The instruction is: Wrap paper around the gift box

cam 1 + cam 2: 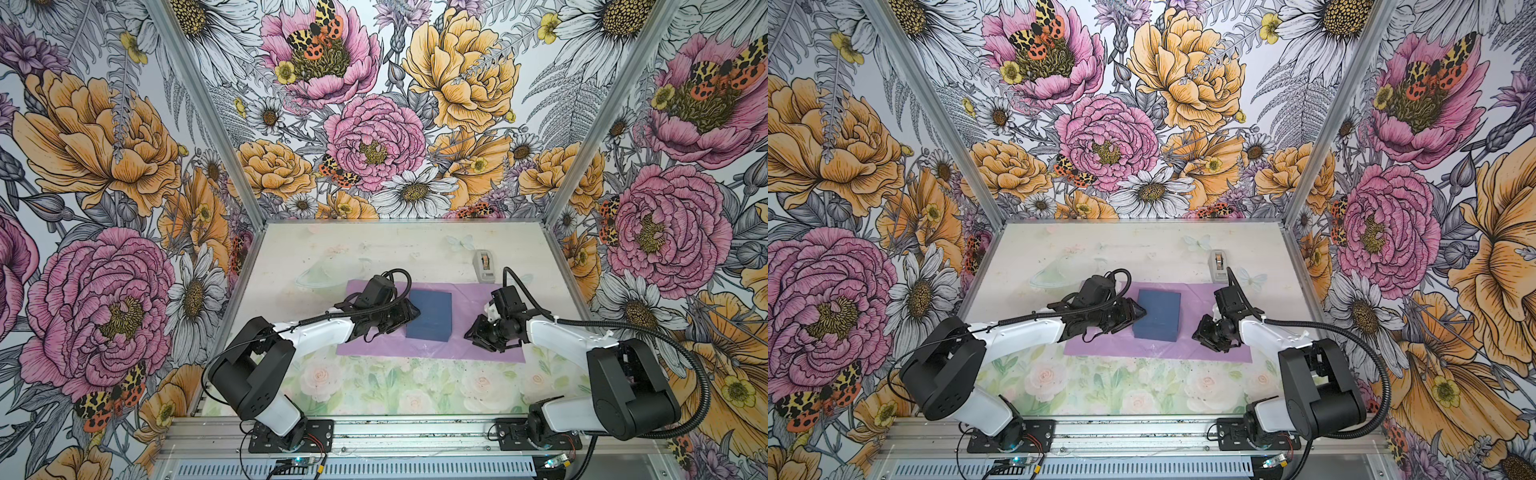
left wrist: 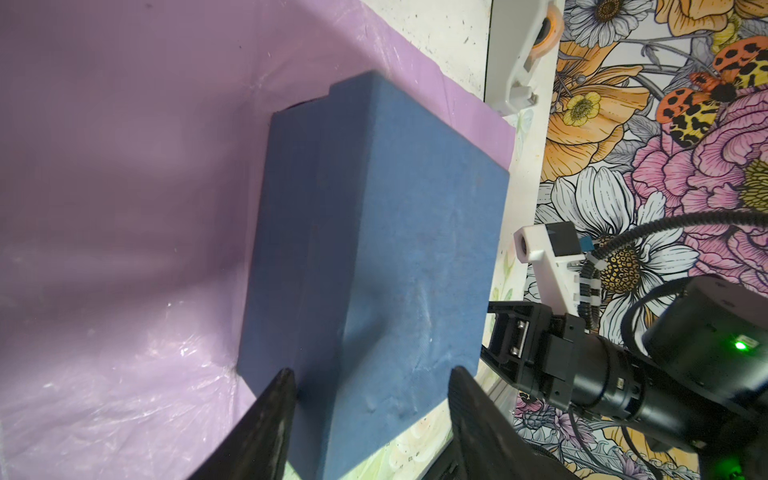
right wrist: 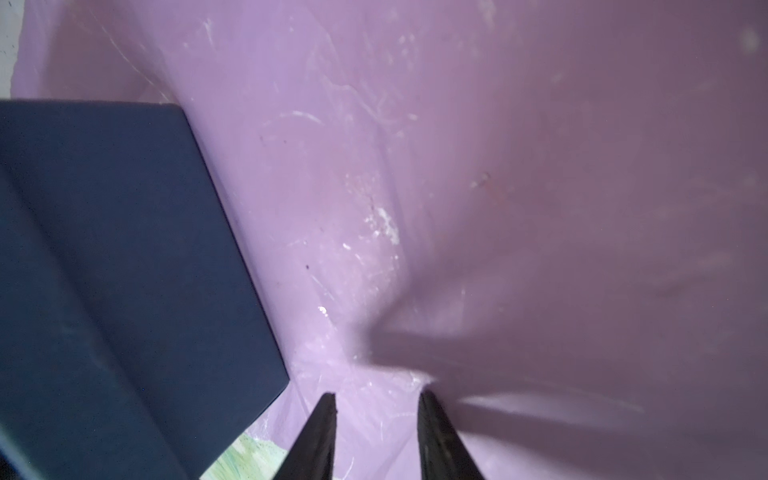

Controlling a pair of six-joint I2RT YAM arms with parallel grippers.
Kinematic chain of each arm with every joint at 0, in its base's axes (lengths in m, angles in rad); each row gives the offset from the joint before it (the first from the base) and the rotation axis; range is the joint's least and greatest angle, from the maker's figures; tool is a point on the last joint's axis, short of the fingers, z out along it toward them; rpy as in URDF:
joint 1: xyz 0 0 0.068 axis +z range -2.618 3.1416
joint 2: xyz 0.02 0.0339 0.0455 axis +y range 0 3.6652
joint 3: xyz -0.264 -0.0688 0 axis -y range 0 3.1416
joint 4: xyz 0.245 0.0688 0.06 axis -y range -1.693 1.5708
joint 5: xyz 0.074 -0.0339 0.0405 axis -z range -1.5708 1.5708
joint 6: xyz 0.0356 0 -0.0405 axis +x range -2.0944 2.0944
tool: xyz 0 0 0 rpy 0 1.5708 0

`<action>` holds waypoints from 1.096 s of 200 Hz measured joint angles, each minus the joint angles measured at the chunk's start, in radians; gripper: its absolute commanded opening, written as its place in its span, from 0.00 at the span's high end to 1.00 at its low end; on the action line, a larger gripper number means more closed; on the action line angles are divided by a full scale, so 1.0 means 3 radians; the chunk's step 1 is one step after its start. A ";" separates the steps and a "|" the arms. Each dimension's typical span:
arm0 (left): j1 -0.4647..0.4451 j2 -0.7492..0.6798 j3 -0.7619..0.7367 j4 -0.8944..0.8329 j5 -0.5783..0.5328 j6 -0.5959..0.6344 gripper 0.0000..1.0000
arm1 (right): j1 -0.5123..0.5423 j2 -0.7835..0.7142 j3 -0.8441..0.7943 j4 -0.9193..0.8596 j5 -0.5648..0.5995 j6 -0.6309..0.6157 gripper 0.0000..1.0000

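- Flat on the middle of the paper [image 1: 473,299], blue face up: the gift box [image 1: 428,316].
- Astride its left edge, jaws apart: the left gripper [image 2: 372,378]; holding nothing.
- Slightly open, tips down at bare paper just right of the box: the right gripper [image 3: 376,399].
- Just beyond the paper's far right corner: a grey tape dispenser [image 1: 483,266].

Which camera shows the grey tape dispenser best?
A top view: the tape dispenser stands whole and unobstructed at the far edge of the paper, alike in both top views. The left wrist view catches only part of it, cut by the frame edge. The right wrist view misses it.
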 measured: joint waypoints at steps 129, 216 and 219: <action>-0.0078 0.0000 0.1033 -0.0632 -0.0070 0.0618 0.43 | -0.1754 -0.0435 0.0346 -0.0408 -0.0408 -0.0576 0.38; -0.0130 0.0880 0.1441 -0.0959 0.0233 0.1044 0.44 | -0.2021 0.0484 0.0936 -0.0799 -0.0223 -0.1460 0.35; -0.0127 0.0880 0.1441 -0.0959 0.0238 0.1045 0.44 | -0.2019 0.0515 0.0940 -0.0805 -0.0221 -0.1476 0.35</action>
